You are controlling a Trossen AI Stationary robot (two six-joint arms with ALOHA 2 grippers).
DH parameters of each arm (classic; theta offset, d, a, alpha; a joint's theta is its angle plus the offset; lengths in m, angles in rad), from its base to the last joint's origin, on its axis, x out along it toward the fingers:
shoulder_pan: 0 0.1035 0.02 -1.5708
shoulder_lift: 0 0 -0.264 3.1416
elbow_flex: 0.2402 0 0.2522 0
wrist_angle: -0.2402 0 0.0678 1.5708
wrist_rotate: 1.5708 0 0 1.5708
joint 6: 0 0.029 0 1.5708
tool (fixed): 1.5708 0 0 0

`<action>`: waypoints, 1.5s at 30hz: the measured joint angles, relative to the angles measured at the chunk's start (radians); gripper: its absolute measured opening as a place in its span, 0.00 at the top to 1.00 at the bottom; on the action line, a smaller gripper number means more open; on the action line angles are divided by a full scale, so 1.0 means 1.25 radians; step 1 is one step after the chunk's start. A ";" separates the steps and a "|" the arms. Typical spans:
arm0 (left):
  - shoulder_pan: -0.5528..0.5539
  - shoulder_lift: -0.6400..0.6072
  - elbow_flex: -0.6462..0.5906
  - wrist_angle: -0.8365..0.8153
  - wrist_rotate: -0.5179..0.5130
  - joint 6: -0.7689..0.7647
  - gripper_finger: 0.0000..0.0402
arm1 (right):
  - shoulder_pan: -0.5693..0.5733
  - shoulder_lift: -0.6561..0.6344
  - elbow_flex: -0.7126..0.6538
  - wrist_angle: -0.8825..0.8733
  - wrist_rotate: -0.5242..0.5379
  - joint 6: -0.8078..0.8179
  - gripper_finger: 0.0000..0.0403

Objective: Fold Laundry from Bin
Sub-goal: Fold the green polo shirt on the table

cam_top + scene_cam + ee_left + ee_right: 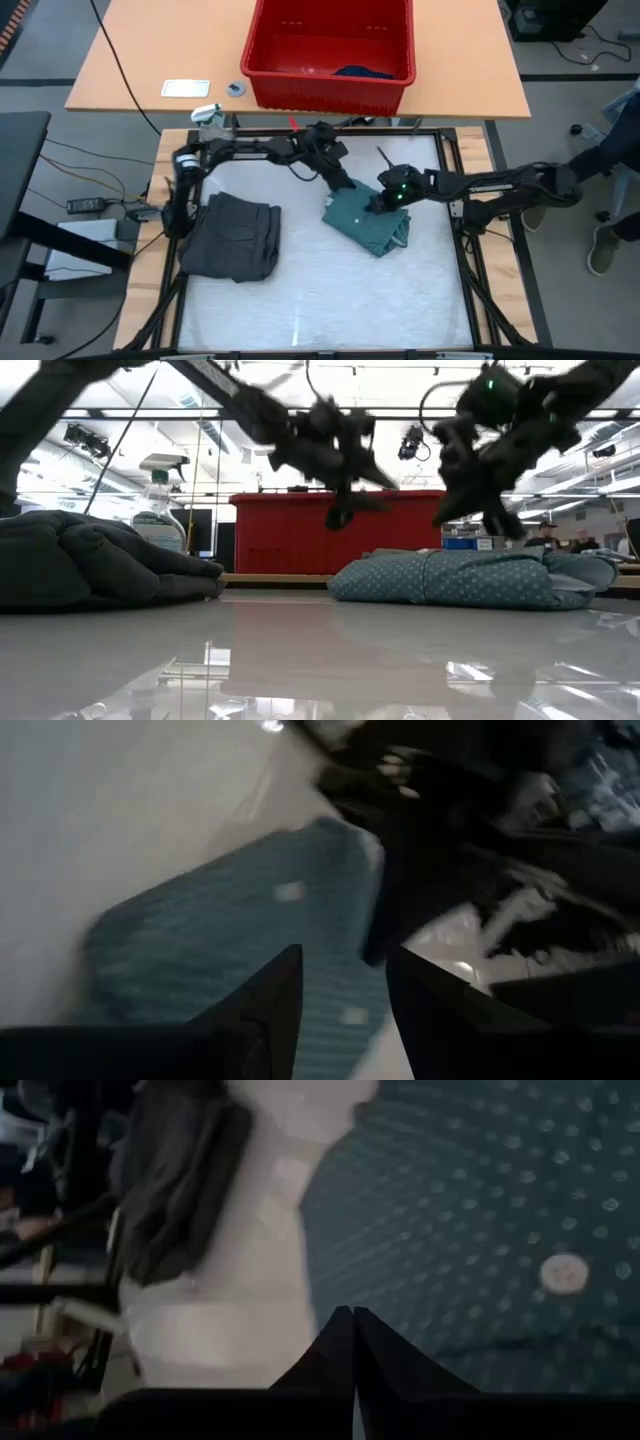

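Observation:
A folded teal dotted T-shirt (pixel 368 222) lies flat on the white table, right of centre. A folded dark grey piece (pixel 232 236) lies flat to its left. The red bin (pixel 330 50) stands on the wooden table beyond, with a blue piece (pixel 362 72) inside. My left gripper (pixel 347 186) hovers open over the T-shirt's far left edge (pixel 250 930), with nothing between its fingers. My right gripper (pixel 378 207) is shut and hangs just above the T-shirt (pixel 480 1210). In the low view its tips (pixel 512 528) stand clear of the cloth (pixel 470 575).
A black frame (pixel 455 200) rims the white table. A white card (pixel 186 88) and a small round thing (pixel 236 89) lie on the wooden table left of the bin. A spray bottle (pixel 160 510) stands behind the grey piece. A person (pixel 612 170) is at the right.

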 joint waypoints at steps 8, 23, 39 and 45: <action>-0.063 -0.091 0.002 -0.070 -0.147 0.017 0.63 | 0.112 -0.099 0.115 -0.376 -0.021 -0.085 0.99; -0.189 0.076 0.000 0.029 -0.375 -0.045 0.63 | 0.266 -0.090 -0.055 -0.397 0.243 0.011 0.99; -0.202 0.020 0.001 0.079 -0.248 -0.079 0.63 | 0.251 -0.096 -0.017 -0.268 0.138 -0.036 0.99; -0.244 0.039 0.001 0.136 -0.235 -0.061 0.63 | 0.259 -0.136 0.048 -0.471 0.118 -0.058 0.99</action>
